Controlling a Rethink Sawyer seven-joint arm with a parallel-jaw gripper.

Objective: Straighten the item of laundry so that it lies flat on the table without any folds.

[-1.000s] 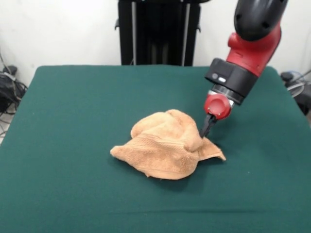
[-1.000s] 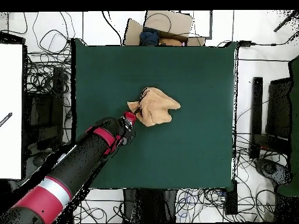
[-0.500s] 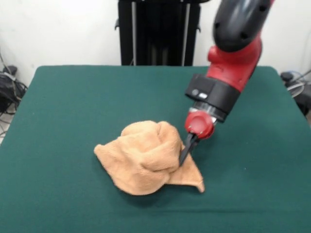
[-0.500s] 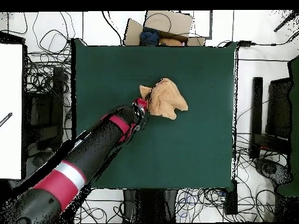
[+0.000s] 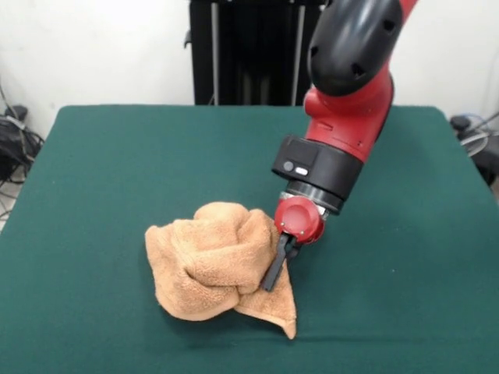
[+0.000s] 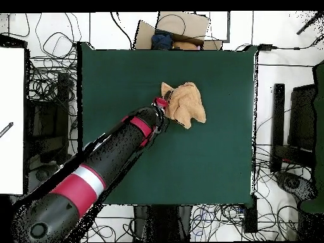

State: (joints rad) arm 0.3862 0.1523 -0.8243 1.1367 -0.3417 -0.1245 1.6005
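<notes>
The item of laundry [image 5: 207,261], an orange-tan towel, lies bunched in a thick heap on the green table [image 5: 117,156], near the front edge. One flat corner trails toward the front right. My gripper [image 5: 273,276] is dug into the heap's right side and shut on a fold of the towel, with one black finger showing against the cloth. In the overhead view the towel [image 6: 186,104] sits in the table's [image 6: 202,158] upper middle, with the gripper [image 6: 166,106] at its left edge and the arm reaching up from the bottom left.
A black stand [image 5: 253,51] rises behind the table's far edge. A cardboard box [image 6: 174,31] sits just beyond the table's top edge in the overhead view. Cables lie on the floor all around, and a white panel [image 6: 11,120] stands at the left.
The gripper has moved left and toward the front edge in the front view, taking the towel along. The towel has bunched into a taller, tighter heap.
</notes>
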